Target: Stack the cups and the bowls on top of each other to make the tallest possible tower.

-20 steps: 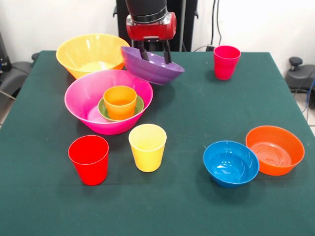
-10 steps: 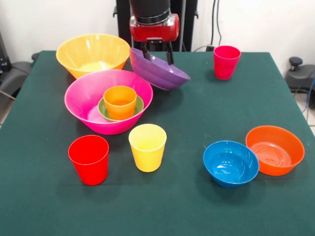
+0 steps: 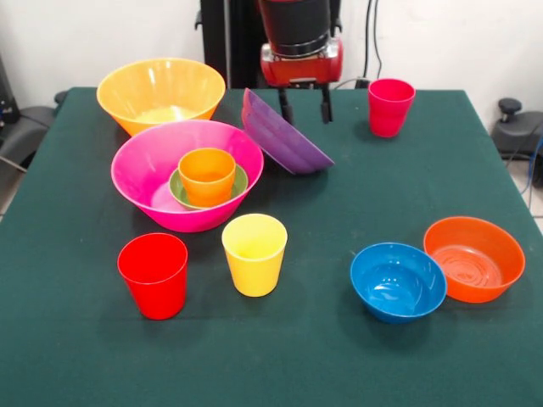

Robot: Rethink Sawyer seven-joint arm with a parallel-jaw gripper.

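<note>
We see a dark green desk [image 3: 356, 203] under everything. The big bowl [image 3: 159, 91] at the back is orange-yellow, and the big bowl [image 3: 161, 174] beside it is hot pink. Inside the pink one we find a small green bowl [image 3: 180, 188] and an orange cup [image 3: 207, 176]. The wide bowl [image 3: 284, 136] is purple, with ridged bands on its outside. Among the other cups we count a red cup [image 3: 153, 275], a yellow cup [image 3: 254, 253] and a crimson-pink cup [image 3: 390, 106]. The medium bowls are a blue bowl [image 3: 398, 281] and an orange bowl [image 3: 473, 258]. The hand [image 3: 304, 108] has black fingers under a red housing.
</note>
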